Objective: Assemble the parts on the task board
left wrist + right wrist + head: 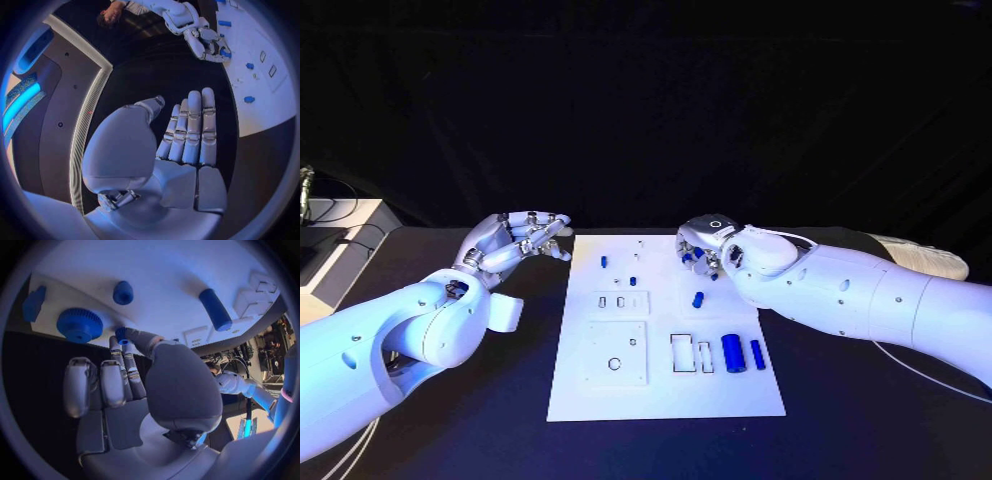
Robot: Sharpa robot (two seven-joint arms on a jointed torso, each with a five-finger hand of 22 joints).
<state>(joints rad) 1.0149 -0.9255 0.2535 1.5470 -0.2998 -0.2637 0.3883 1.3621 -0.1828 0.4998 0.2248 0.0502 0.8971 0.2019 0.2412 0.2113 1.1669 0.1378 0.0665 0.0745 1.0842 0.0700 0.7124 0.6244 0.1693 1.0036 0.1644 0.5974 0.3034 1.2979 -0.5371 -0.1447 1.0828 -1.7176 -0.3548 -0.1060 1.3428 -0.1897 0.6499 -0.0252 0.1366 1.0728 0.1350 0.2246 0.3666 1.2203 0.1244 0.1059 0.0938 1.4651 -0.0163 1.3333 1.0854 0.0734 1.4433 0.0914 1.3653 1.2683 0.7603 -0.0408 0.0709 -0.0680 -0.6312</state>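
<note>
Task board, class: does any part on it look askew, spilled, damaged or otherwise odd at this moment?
Nothing stands out. The blue parts lie tidily on the white task board, none off it in the head view and none visibly broken. The right hand pinches a small blue part at the board's far edge; the left hand is beside the board, holding nothing.

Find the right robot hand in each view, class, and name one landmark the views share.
Head view: right robot hand at the board's far right edge.
Left wrist view: robot hand far off, at the board.
Right wrist view: robot hand mid-circle, pinching a blue part.
Shared landmark: the board.
</note>
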